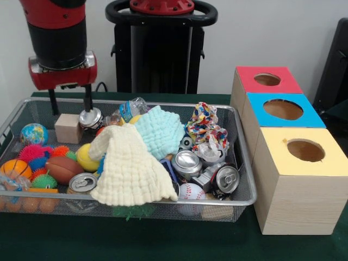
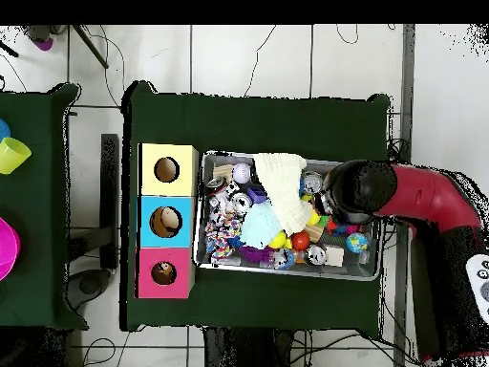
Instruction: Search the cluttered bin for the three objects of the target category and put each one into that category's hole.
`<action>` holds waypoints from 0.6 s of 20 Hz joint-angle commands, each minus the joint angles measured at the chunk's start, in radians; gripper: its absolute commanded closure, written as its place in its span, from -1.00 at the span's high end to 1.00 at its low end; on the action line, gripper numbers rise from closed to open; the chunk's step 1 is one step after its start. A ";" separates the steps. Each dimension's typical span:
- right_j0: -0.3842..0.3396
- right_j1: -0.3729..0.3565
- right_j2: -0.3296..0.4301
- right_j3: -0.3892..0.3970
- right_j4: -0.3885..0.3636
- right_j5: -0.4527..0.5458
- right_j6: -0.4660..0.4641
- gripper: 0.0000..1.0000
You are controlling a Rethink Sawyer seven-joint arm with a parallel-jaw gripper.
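In the front view we see the gripper [image 1: 70, 103] at the upper left of the frame, its two fingers [image 1: 87, 98] spread apart and held above the wire bin [image 1: 239, 202], empty so far; one finger only overlaps an upright silver can [image 1: 90, 118] in the view, beside the wooden block [image 1: 67, 128]. Which category is wanted we cannot tell, but cans lie scattered: another at the lower left [image 1: 82, 182] and two more near the centre right [image 1: 186, 162]. The three boxes stand at the right, red [image 1: 267, 80], blue [image 1: 283, 110] and yellow [image 1: 305, 150] holes upward. We judge that closing here would pinch neither the block nor the can. The cream cloth [image 1: 130, 166] and pale blue cloth [image 1: 159, 130] cover much of the middle, so anything beneath is hidden. In the overhead view the arm [image 2: 420, 196] enters from the right and covers the gripper entirely, and the bin's contents there are small but can mostly be told apart.
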 commanded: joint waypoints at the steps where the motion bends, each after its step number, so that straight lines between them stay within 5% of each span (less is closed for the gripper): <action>1: 0.018 0.187 0.113 -0.252 -0.034 0.123 -0.249 1.00; 12: 0.079 0.383 0.184 -0.581 -0.090 0.272 -0.426 1.00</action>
